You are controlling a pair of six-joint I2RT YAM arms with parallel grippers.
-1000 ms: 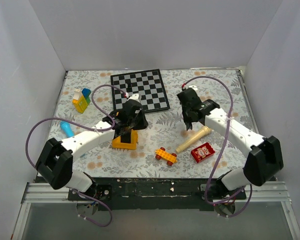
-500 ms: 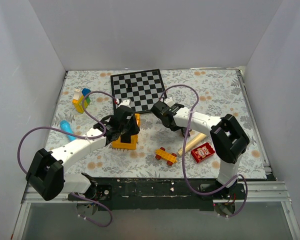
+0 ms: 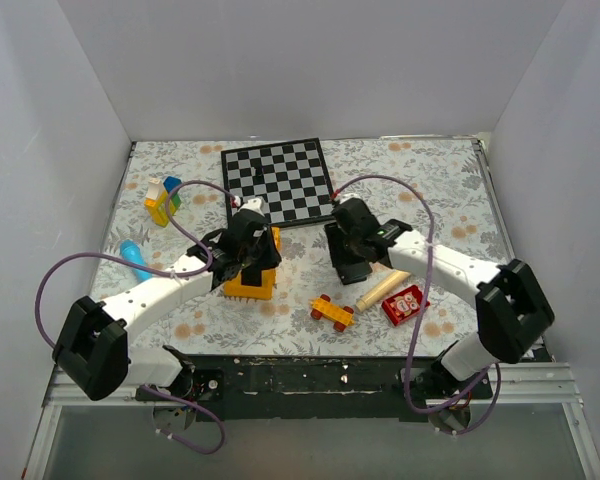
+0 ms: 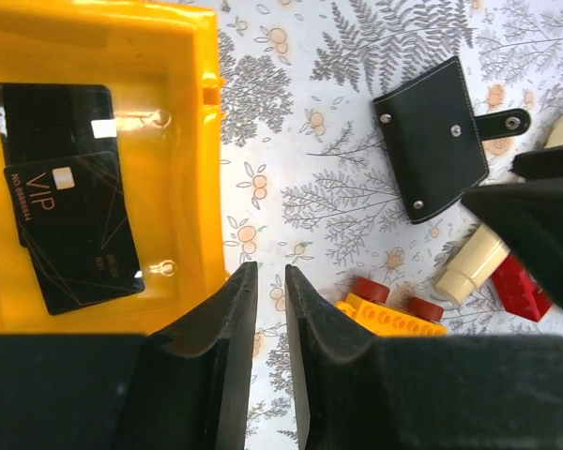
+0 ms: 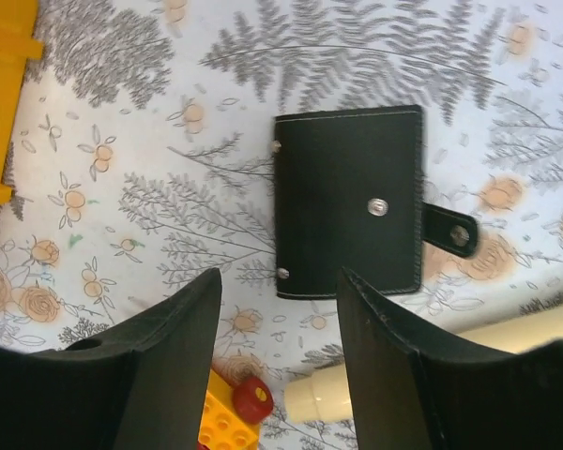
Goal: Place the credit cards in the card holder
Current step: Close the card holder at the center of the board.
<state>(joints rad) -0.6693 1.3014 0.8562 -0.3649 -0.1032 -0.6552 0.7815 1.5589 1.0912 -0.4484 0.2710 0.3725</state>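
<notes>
We find the right gripper (image 5: 277,281) with its fingers spread wide and nothing between them, hanging over the small black leather card holder (image 5: 347,202). The holder lies folded flat on the floral tablecloth (image 5: 375,56), its snap tab sticking out to one side, near a cream wooden cylinder (image 5: 432,370). We note two thin black credit cards (image 4: 70,225) overlapping inside the yellow plastic tray (image 4: 202,141), one marked VIP. The left gripper (image 4: 270,277) hangs at the tray's edge, its fingers drawn almost together with a thin slit between them and pinching nothing. The holder and the cards are well apart.
</notes>
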